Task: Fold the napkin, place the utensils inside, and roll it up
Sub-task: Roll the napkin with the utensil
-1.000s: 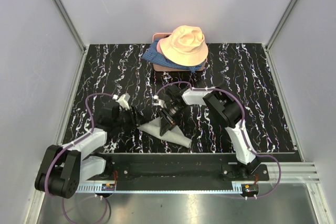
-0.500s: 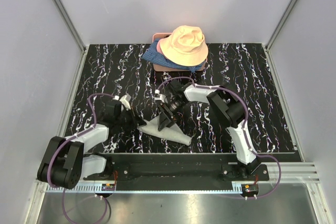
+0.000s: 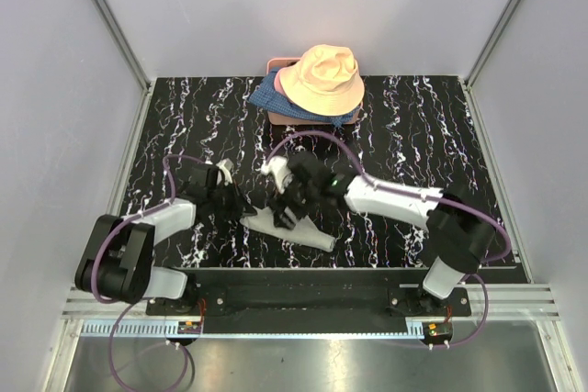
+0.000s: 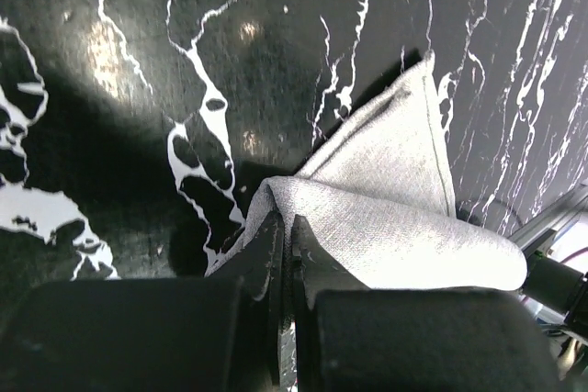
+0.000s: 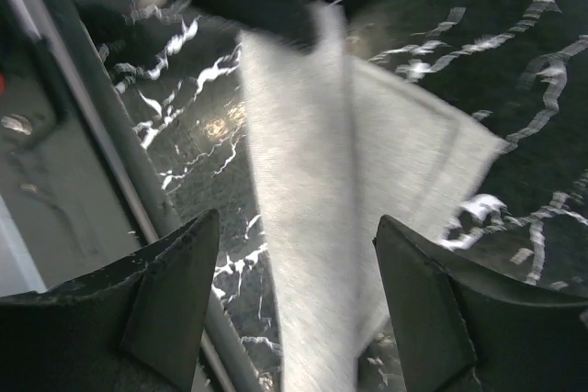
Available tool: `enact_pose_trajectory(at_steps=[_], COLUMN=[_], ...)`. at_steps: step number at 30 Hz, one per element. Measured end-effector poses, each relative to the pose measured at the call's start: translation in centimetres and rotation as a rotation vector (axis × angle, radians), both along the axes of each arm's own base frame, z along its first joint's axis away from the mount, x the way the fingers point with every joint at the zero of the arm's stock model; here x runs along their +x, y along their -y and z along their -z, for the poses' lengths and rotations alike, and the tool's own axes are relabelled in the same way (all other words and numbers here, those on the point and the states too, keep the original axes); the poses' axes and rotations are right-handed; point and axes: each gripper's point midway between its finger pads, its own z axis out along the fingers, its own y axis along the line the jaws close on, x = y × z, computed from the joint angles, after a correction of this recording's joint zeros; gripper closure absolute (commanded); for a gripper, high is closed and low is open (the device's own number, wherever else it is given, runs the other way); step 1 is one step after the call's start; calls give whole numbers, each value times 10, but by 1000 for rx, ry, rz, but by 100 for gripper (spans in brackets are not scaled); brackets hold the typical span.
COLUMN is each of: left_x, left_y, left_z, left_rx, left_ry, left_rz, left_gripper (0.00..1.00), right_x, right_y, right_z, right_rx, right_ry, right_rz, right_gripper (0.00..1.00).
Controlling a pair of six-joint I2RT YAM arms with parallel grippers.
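left gripper point(image 4: 287, 259) is clamped on a corner of the grey napkin point(image 4: 404, 227). right gripper point(image 5: 299, 282) hangs over it, jaws wide.

No text, label, brand, number or sign can be read in any view. The grey napkin point(image 3: 308, 238) at six o'clock, the peach hat point(image 3: 322, 78) at twelve o'clock and the black marbled table point(image 3: 441, 135) carry no legible markings.
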Motion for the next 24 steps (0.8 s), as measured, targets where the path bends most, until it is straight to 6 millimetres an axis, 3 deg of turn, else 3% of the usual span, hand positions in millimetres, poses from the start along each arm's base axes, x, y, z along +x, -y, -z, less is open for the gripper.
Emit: enact_pose_trajectory(at_steps=[4,7,14,20,24], left_x=[7,9,10,10,10], left_y=[1,1,2,3,3], left_z=[1,4,5,4,4], left_rx=[8,8,-5,-4,-4], left_ry=[-33,-55,-72,-69,-69], left_rz=[3,5,9,14,16], left_gripper=[100,100,100,100,100], right_x=[-38,-47,-36,-26,-18], right_y=[-15,-16,-23,-16,-12], right_z=[28,39,44,70,76], right_rx=[-102,-149,-179,-271,-309], right_ry=[180,273,437,485,519], right_rz=[-81,-104,-101,-95,-73], right_gripper=[22,22,24,26,30])
